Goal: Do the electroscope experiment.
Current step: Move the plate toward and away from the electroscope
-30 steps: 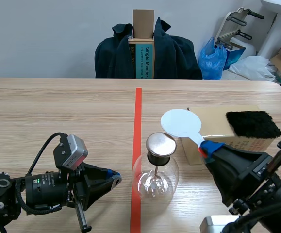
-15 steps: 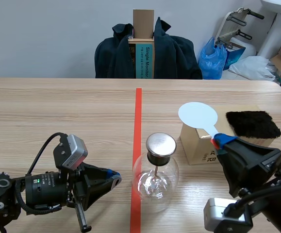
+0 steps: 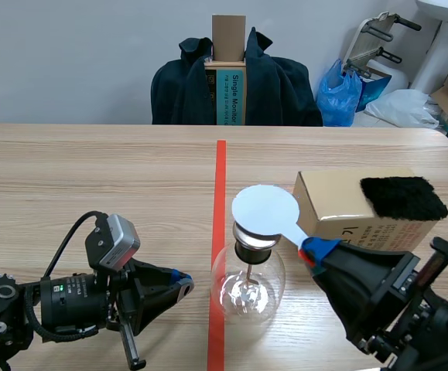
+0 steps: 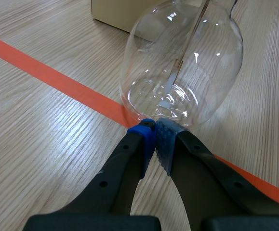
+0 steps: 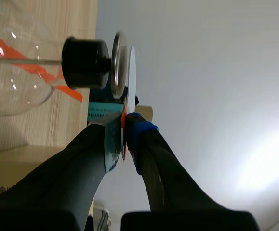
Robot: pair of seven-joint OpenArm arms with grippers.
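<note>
White paddle point(image 3: 265, 209) was pinched in your right gripper point(image 3: 315, 250), disc over the electroscope point(image 3: 248, 282) cap | your left gripper point(image 4: 154, 134) had fingers pressed together, empty, by the flask near the table point(image 3: 92, 178) front edge.

Pale-blue disc point(image 3: 264, 209), clear glass flask point(image 3: 247, 292) with black stopper point(image 3: 252, 252), tan box point(image 3: 332, 199), black fur point(image 3: 402, 198), wood-grain table point(image 3: 92, 170)

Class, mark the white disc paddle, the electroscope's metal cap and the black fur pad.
white disc paddle point(image 3: 264, 209): scene view, centre of the disc.
metal cap point(image 5: 116, 57): right wrist view, its edge.
black fur pad point(image 3: 403, 198): scene view, its middle.
</note>
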